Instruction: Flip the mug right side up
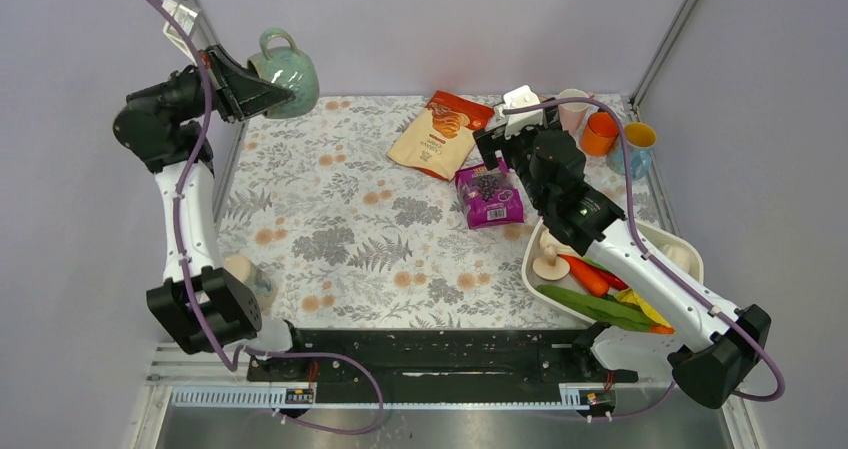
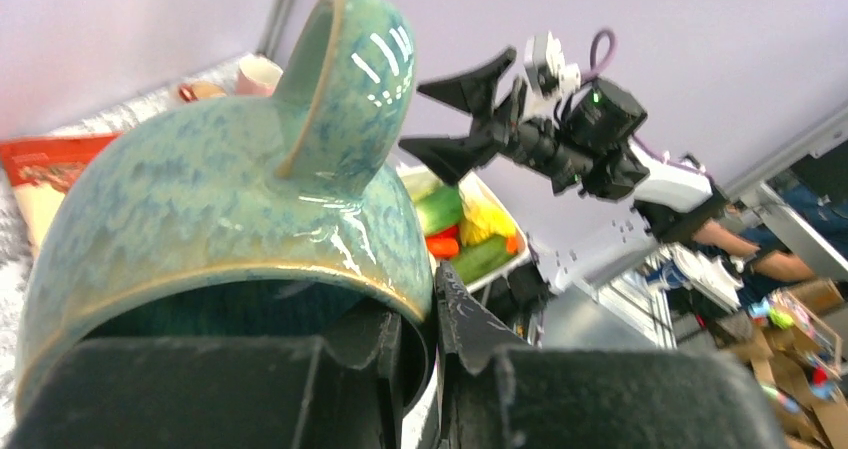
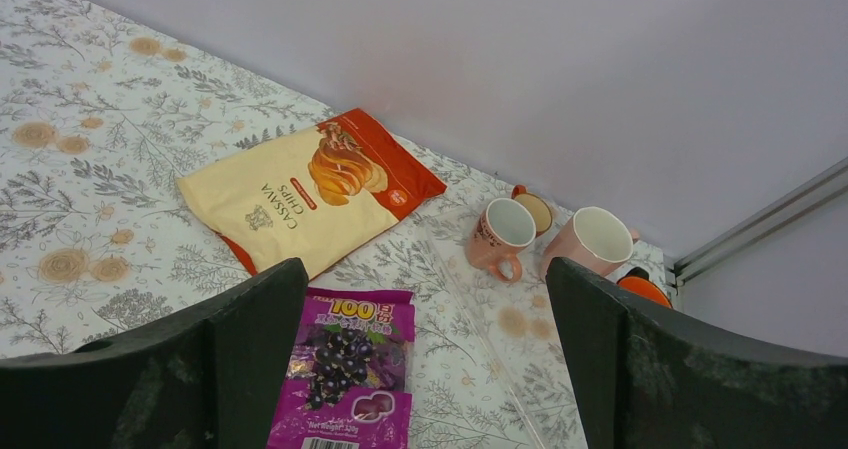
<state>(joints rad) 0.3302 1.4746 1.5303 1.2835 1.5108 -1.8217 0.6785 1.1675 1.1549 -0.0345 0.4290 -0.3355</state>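
the floral counter (image 1: 380,239) fills the middle of the top view. over its far left corner the left arm reaches up and back, and its end effector (image 1: 262,85) pinches the wall of the green mug (image 1: 288,73) at the rim. the wrist view shows one finger (image 2: 300,369) inside the mouth and the other outside. the mug hangs off the counter, close to the back wall. it lies on its side, mouth toward the end effector and handle (image 2: 345,79) pointing up.

as i judge it, the pick-up and about half of the turn are done. what is left is to roll the wrist until the mouth faces up, lower the base onto the cloth and let go. a grip on the rim alone may let a glazed mug slip as it tilts.

the right arm stretches over the middle right, its end effector (image 3: 425,304) spread wide and holding nothing, high above the purple snack packet (image 1: 490,197). that is well apart from the mug.

along the right edge sits a white tub (image 1: 686,243) of vegetables, partly under that arm. next in size is the cassava chips bag (image 1: 440,134), lying flat near the far edge. it is the nearest thing to a landing spot, yet not close. smallest are the cups in the far right corner, two pink ones (image 3: 497,234) upright and open, with an orange one (image 1: 600,134) beside them. none of these stands in the way.
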